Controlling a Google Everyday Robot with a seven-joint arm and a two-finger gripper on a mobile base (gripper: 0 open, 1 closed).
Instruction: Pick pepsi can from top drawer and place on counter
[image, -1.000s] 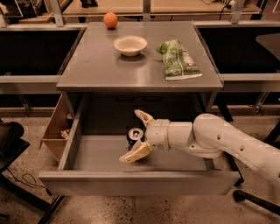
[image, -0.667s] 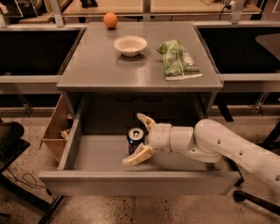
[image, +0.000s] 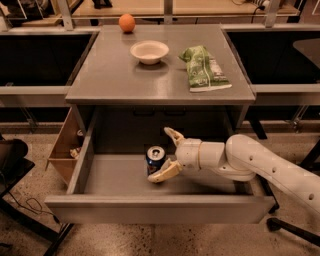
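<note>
The pepsi can (image: 155, 159) stands upright on the floor of the open top drawer (image: 115, 181), near the middle. My gripper (image: 167, 154) reaches into the drawer from the right on a white arm. Its fingers are spread wide: one fingertip (image: 159, 175) lies at the can's near right side, the other (image: 170, 132) sits behind and to the right of the can. The can is not gripped. The grey counter (image: 105, 75) lies above the drawer.
On the counter stand a white bowl (image: 149, 51), a green chip bag (image: 204, 69) and an orange fruit (image: 127, 22) at the back. A small brown wooden box (image: 65, 149) hangs at the drawer's left. Dark bins flank the counter.
My gripper has shifted slightly right and deeper, so the open fingers now sit further to the right of the can. The can has not moved.
</note>
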